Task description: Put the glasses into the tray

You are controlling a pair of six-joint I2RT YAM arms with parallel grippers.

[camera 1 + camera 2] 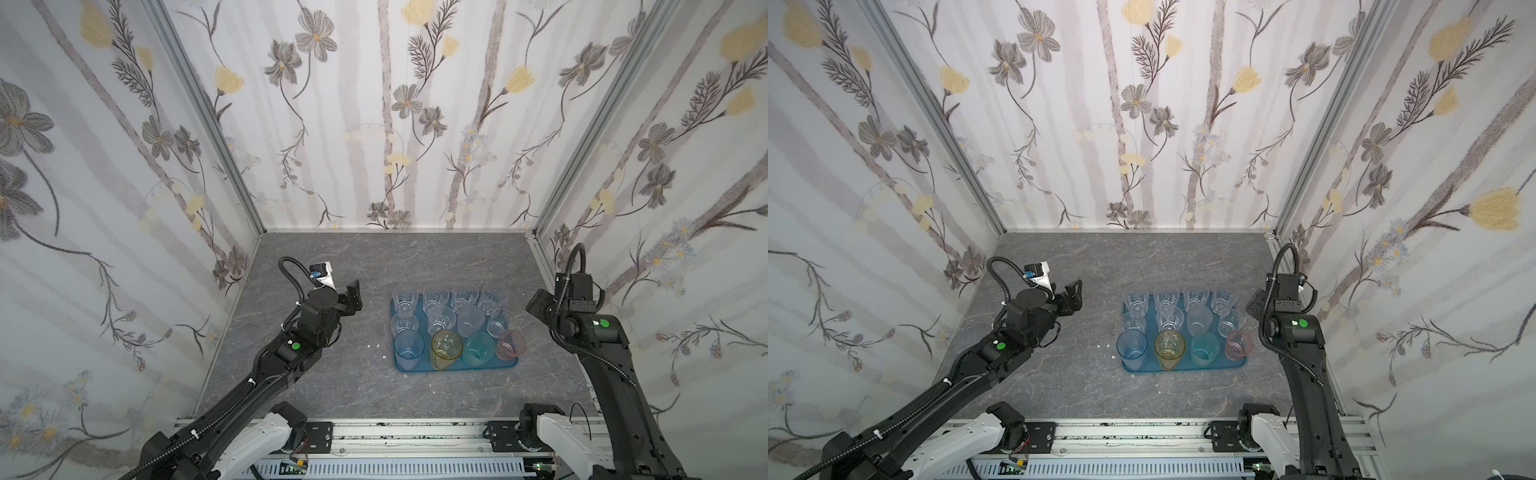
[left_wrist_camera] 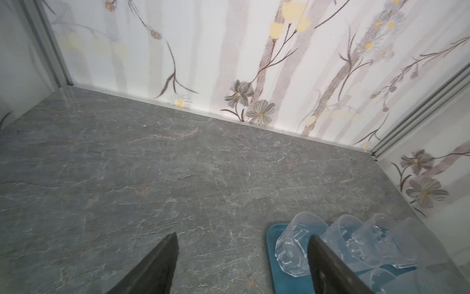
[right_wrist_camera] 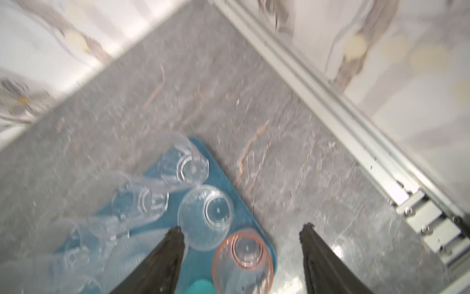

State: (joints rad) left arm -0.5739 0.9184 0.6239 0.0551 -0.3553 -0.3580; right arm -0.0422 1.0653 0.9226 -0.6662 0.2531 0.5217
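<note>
Twelve glasses (image 1: 441,320) stand upright in the tray (image 1: 461,365), which lies on the grey marbled table (image 1: 332,374) a little right of the middle in both top views. They form three rows of four. The far row is clear and faceted, and so is the middle row, except for its third from the left, the frosted glass (image 1: 471,321). The near row runs left to right: blue glass (image 1: 408,349), amber glass (image 1: 446,349), teal glass (image 1: 478,349) and pink glass (image 1: 511,344), the last at the tray's near right corner. The glasses crowd close together; whether neighbours touch cannot be told.

The left gripper (image 1: 352,296) hangs over bare table well left of the tray, level with its far row. In the left wrist view its jaws are spread wide with nothing between them.

The right gripper (image 1: 537,306) hangs just right of the tray's far right part. Its jaws are also wide apart and empty. In the blurred right wrist view the pink glass (image 3: 243,259) shows below and between the fingers (image 3: 175,244), ungripped.

Small white specks (image 1: 374,345) lie on the table just left of the tray.
</note>
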